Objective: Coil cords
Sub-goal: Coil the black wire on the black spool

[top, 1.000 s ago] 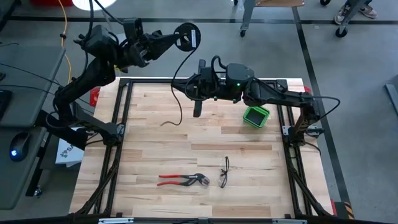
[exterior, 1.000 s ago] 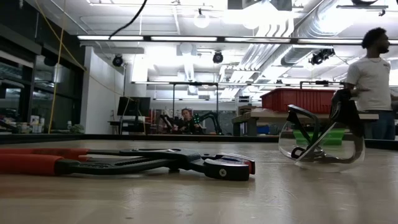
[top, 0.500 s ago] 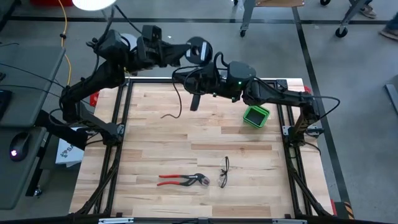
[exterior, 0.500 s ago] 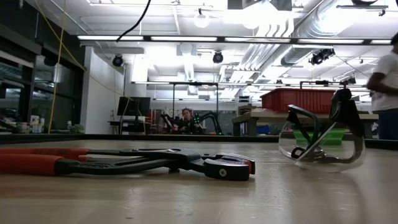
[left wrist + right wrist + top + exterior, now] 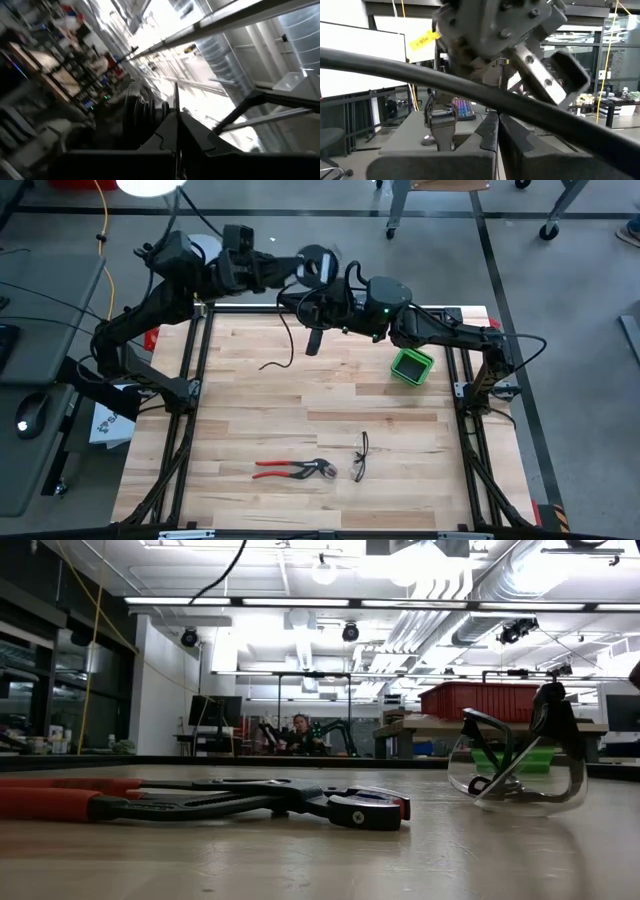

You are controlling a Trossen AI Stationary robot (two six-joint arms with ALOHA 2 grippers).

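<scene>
At the far left of the scene, the left arm reaches rightward above the table's far edge, its left gripper (image 5: 300, 268) raised beside a dark round coil or disc (image 5: 318, 264); in its wrist view the two fingers (image 5: 170, 135) sit pressed together with a thin dark line running up from between them, so it looks closed on that coil or disc. The cord hangs down from the two grippers in a loose curve, and its free end (image 5: 266, 366) hangs in the air above the bare wooden table (image 5: 250, 430) at the far left-centre. Just to the right, the right gripper (image 5: 316, 320) meets the left one over the far edge, fingers narrowed nearly shut, with a thick stretch of black cable crossing in front of them in the wrist view (image 5: 470, 90). Farther right, a green container (image 5: 411, 366) sits by the right arm. Near the front lie red-handled pliers (image 5: 290, 470) and, right of them, safety glasses (image 5: 360, 457), apart.
</scene>
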